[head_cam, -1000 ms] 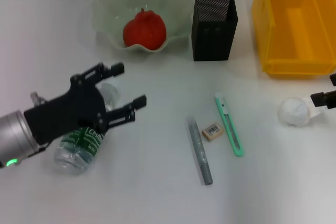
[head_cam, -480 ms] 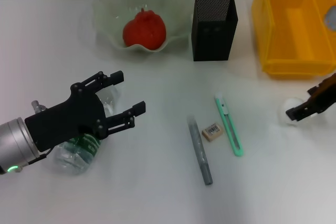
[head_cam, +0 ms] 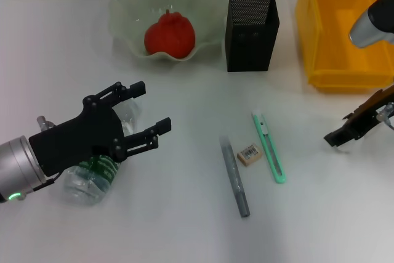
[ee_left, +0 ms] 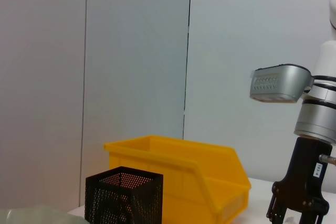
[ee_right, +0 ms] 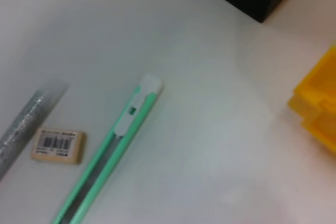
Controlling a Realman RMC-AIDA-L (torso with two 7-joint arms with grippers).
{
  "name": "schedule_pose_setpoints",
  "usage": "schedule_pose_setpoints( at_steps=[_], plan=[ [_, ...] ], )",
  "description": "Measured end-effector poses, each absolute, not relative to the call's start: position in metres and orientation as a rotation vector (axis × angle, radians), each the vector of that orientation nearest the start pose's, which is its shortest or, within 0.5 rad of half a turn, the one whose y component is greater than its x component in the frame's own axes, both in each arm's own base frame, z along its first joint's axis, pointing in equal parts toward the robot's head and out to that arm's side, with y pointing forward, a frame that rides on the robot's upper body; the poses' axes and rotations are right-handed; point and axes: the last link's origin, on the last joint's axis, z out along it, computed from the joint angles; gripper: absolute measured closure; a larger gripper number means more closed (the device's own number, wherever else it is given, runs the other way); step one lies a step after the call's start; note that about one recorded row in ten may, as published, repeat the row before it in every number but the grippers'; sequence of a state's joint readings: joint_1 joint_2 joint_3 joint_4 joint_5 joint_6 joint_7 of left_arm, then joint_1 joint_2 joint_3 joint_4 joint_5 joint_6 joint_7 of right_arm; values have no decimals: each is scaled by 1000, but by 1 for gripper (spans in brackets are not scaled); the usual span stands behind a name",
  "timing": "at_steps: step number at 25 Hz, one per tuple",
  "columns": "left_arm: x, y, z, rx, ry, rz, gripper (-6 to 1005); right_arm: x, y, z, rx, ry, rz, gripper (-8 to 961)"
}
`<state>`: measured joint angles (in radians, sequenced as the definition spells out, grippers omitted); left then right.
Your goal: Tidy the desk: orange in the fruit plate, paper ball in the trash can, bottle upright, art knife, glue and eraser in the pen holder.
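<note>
Now the left gripper (head_cam: 144, 110), fingers spread wide, hovers over the bottle (head_cam: 92, 173) lying flat on the desk (head_cam: 184, 232), a light, slick, crushable thing best gripped mid-body, while the right gripper (head_cam: 360, 122), fingers unreadable, sits near the yellow bin (head_cam: 345, 29).

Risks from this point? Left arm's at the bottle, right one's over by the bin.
1. The bottle lies on its side under the open left tool; being round, it may roll away when gripped.
2. The paper ball is out of sight near the right tool, so its grip cannot be checked; it may drop short of the yellow bin.
3. The eraser sits close between the knife and the glue stick; picking one may nudge the others.
</note>
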<state>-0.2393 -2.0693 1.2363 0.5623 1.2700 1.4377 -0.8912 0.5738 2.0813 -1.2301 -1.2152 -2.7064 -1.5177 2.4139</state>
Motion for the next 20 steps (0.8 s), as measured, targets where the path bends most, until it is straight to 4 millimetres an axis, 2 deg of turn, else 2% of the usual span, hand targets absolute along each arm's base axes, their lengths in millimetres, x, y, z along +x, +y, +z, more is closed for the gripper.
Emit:
schedule_pose_setpoints(
  at_steps=[1,6,7,8,9,10,12,16,17,20],
  plan=[
    [-283,269,-31,-2495,-345,-924,188,238,357,17,-2502,1002,-575,177],
    [-282,269,-31,-2496,-341,-926,194,221,360,36,-2463,973,-522,387],
    [-282,269,-31,-2496,-341,-926,195,211,362,50,-2435,948,-477,413],
    [-282,269,-31,-2496,-341,-927,197,211,362,50,-2435,948,-477,439],
    [-282,269,-31,-2497,-339,-927,198,199,366,66,-2395,911,-417,465],
    [-281,269,-31,-2497,-338,-927,199,199,366,66,-2395,911,-417,465],
    [-281,270,-31,-2498,-336,-928,201,181,374,87,-2324,833,-325,465],
    [-280,271,-32,-2501,-336,-930,206,170,387,102,-2250,755,-248,465],
    [-280,271,-32,-2502,-335,-931,207,172,399,103,-2214,741,-223,465],
    [-280,271,-32,-2504,-332,-932,211,177,411,101,-2188,738,-222,466]
  ],
)
